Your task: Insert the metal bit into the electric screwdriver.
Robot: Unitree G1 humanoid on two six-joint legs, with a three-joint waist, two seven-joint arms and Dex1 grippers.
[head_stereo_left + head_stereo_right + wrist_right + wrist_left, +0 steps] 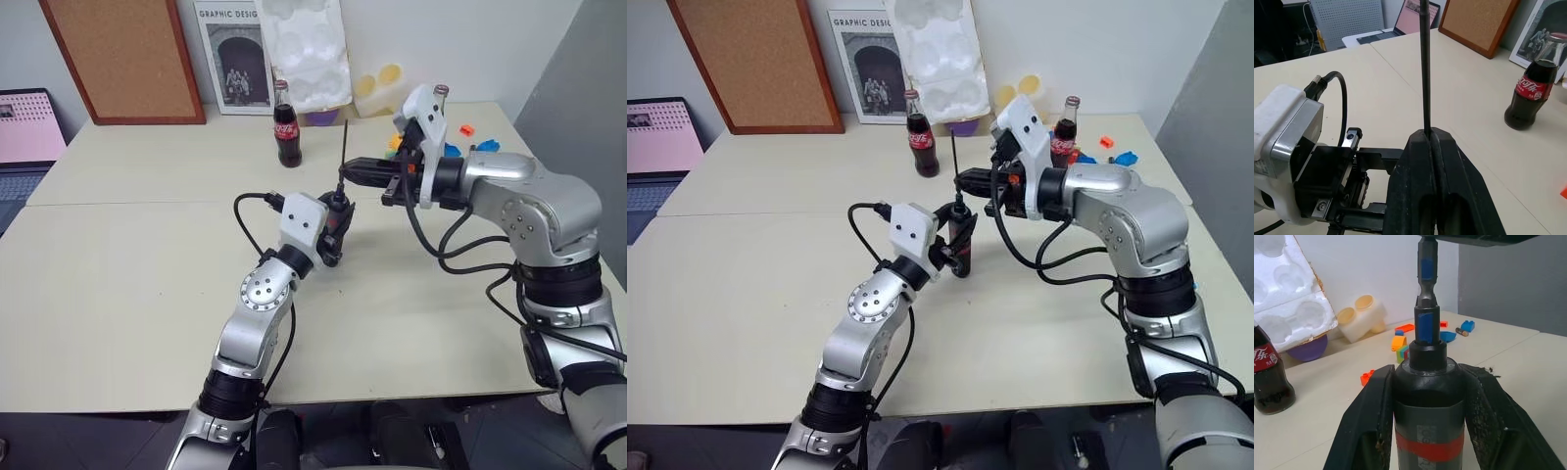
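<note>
Left arm reaches forward from the near edge of the bench [118,294], forearm angled up and toward the middle. Left gripper [333,227] has its jaws clamped on the electric screwdriver [1428,396], one finger [1369,426] on each side of the black body, red band showing between them. Screwdriver held upright, narrow black tip uppermost, lifted clear of the bench top.

Metal bit [344,147] stands vertical directly above the screwdriver tip. In the left wrist view its lower end sits in the collar at the tip; how deep it goes cannot be told. Blue marks show on both bit and collar there.

Right arm comes in from the right side, elbow bent, forearm running roughly level toward the middle, wrist turned so the right gripper [355,172] points left across the bench. Its jaws are pressed together on the bit, pinching the thin rod partway up, so the rod sticks out above the fingers. Right gripper sits just above and beside the left gripper, close but apart.

Beyond the grippers, a cola bottle [286,125] stands upright on the bench. A second bottle [1067,130] stands behind the right wrist. Small coloured blocks [1403,340] lie scattered toward the far right. At the back wall: a corkboard [122,59], a framed print [235,59], and white foam packing [309,54] leaning upright.
</note>
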